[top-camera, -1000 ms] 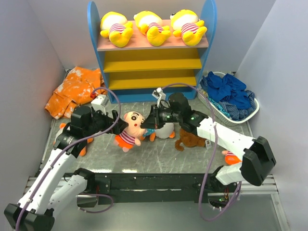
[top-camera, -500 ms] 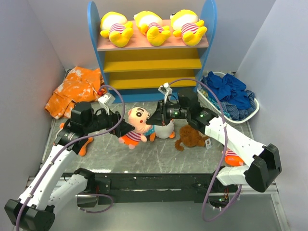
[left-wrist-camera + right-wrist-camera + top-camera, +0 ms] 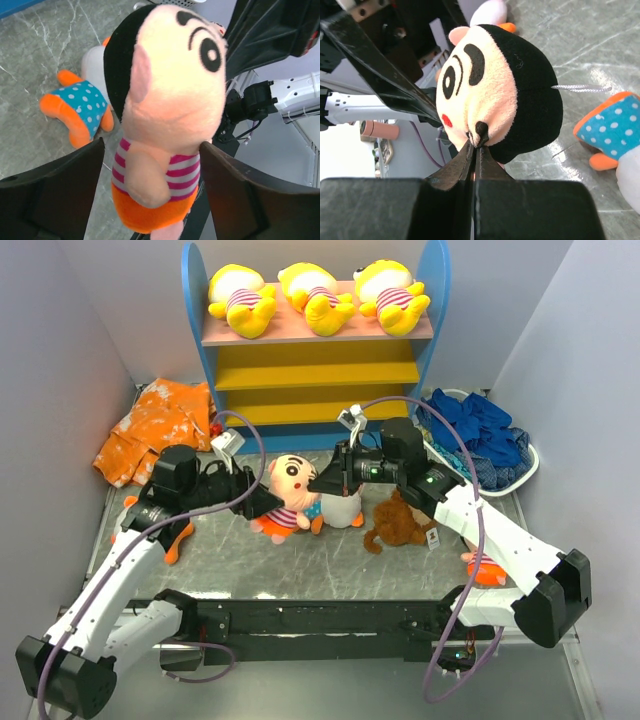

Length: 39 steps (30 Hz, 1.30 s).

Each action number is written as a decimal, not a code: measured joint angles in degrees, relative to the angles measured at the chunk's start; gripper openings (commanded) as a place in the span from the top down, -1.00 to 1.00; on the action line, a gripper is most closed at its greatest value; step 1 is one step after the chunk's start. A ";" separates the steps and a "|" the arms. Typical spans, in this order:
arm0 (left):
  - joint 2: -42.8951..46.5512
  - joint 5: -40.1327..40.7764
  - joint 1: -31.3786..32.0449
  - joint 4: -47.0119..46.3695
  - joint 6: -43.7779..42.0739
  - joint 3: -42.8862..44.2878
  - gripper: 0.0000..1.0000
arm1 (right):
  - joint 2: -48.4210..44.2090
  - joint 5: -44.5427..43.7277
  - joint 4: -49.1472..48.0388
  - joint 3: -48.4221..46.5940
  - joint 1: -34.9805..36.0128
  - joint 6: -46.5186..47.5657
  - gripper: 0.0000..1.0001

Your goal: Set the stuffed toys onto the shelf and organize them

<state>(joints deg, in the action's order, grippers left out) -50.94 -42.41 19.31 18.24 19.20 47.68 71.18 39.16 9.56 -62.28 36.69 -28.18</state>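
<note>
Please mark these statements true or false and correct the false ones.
1. Three yellow toys lie on the pink top board of the shelf. True.
2. The yellow lower boards hold toys too. False: they are bare.
3. The right claw pinches the striped-shirt doll at its head. True.
4. The brown monkey sits on the shelf. False: it lies on the table.
5. The left claw is far from the doll. False: its fingers flank the doll's body.
</note>
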 measured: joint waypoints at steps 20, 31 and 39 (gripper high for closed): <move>-2.95 0.83 0.07 -18.58 23.56 -6.47 0.98 | -13.86 -17.31 -8.72 13.09 -0.74 -20.00 -0.29; -8.39 10.67 2.56 -29.51 39.69 -4.04 0.98 | -15.10 -31.61 -9.97 12.17 8.55 -8.87 -0.18; -8.70 15.76 6.10 -26.53 40.74 0.44 0.98 | -20.41 -35.30 -12.98 11.89 17.88 30.03 -0.22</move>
<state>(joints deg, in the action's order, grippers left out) -59.64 -26.65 25.41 -8.29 59.94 48.12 50.76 3.86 -3.42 -50.39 54.57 1.85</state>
